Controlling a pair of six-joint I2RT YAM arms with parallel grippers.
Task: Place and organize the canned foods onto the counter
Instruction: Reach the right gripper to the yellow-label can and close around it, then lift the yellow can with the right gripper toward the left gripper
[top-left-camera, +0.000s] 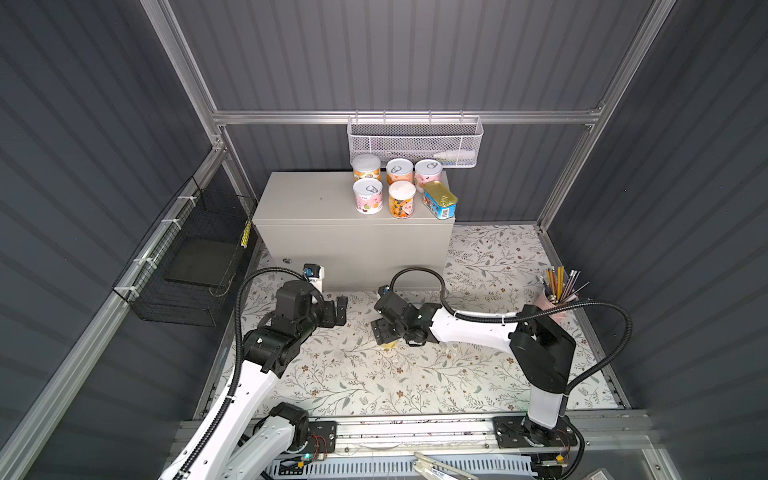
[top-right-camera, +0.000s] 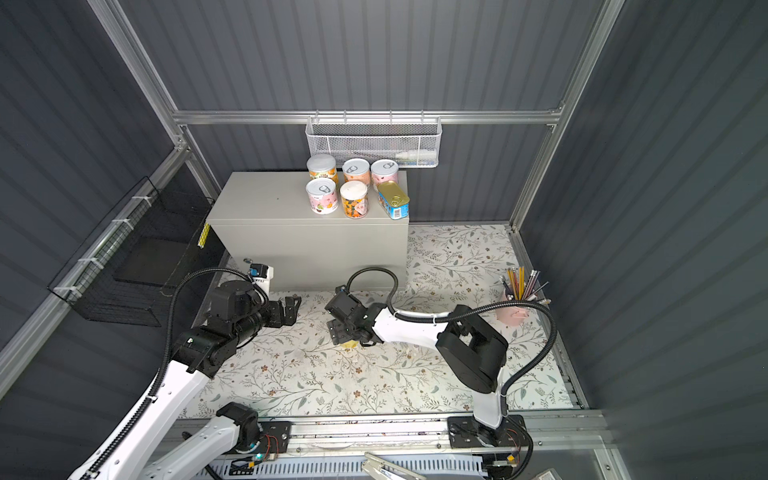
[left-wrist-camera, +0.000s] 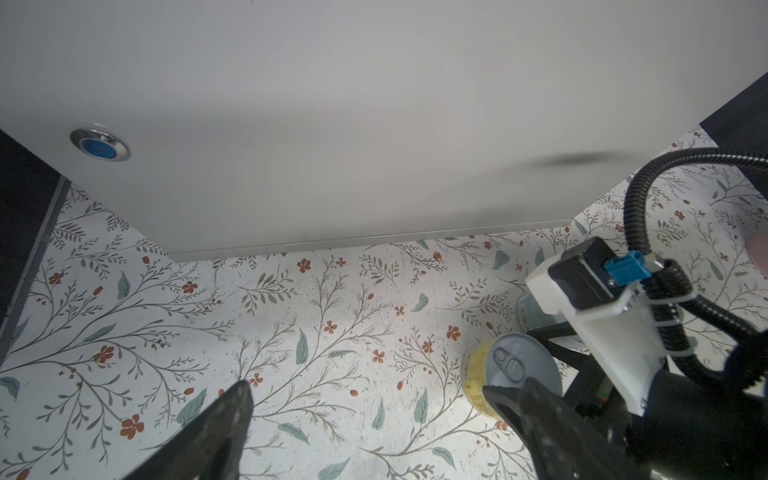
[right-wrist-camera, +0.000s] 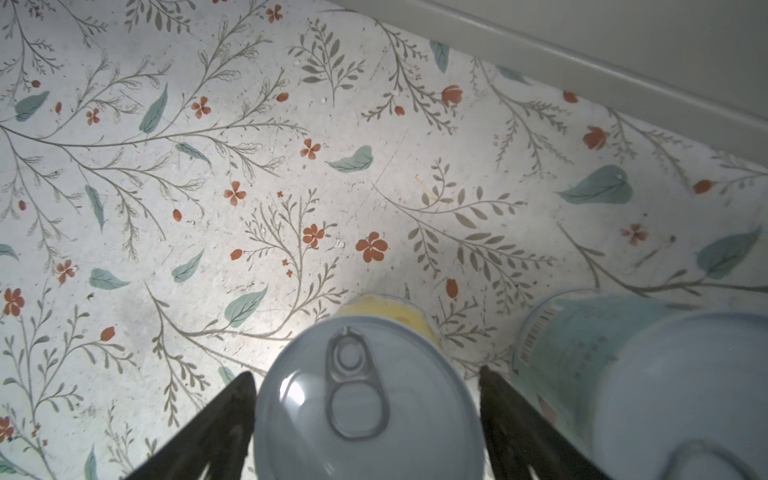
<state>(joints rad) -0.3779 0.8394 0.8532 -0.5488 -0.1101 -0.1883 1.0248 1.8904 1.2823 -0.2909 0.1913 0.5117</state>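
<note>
In both top views five round cans (top-left-camera: 402, 199) and the blue tin (top-left-camera: 440, 200) sit on the right end of the grey desk (top-left-camera: 307, 199). The right end effector (top-left-camera: 386, 332) hangs over a yellow can (top-left-camera: 390, 344) on the floral mat (top-left-camera: 374, 382).

Left wrist view: the left end effector (left-wrist-camera: 368, 397) has its fingers wide apart and holds nothing.

Right wrist view: the fingers (right-wrist-camera: 224, 419) flank the yellow can, with a pale blue can (right-wrist-camera: 602, 365) just beside it; whether they clamp it I cannot tell

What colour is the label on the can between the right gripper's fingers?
The can has a yellow label under a silver pull-tab lid; the left wrist view shows it best.
</note>
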